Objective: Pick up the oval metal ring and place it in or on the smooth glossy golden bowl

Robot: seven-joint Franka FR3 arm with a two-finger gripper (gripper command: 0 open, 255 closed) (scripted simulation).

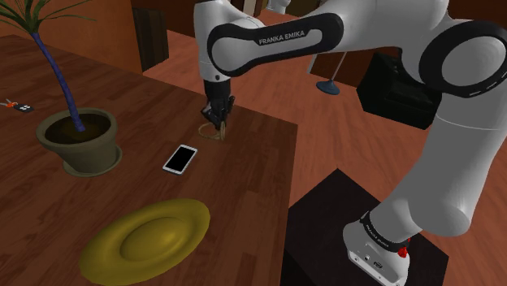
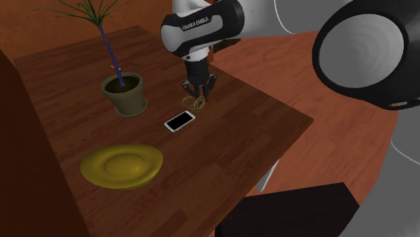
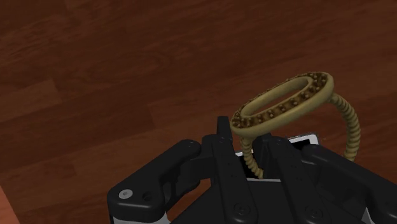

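The oval ring (image 3: 322,88) is dull gold, with a studded oval face and a ribbed band. My gripper (image 3: 250,156) is shut on that band, and the oval face stands out beyond the fingertips. In the shoulder view the gripper (image 1: 218,116) points straight down with the ring (image 1: 213,132) at its tips, at or just above the wooden table (image 1: 244,195). The second exterior view has the ring (image 2: 198,104) under the gripper (image 2: 199,91). The glossy golden bowl (image 1: 146,240) (image 2: 122,165) sits shallow and wide near the table's front edge, well away from the gripper.
A white-edged phone (image 1: 180,158) (image 2: 180,121) lies flat between ring and bowl. A potted plant (image 1: 81,142) (image 2: 125,94) stands to the shoulder view's left. Small items (image 1: 16,104) lie at the far left. The table's edge runs close beside the black stand (image 1: 357,236).
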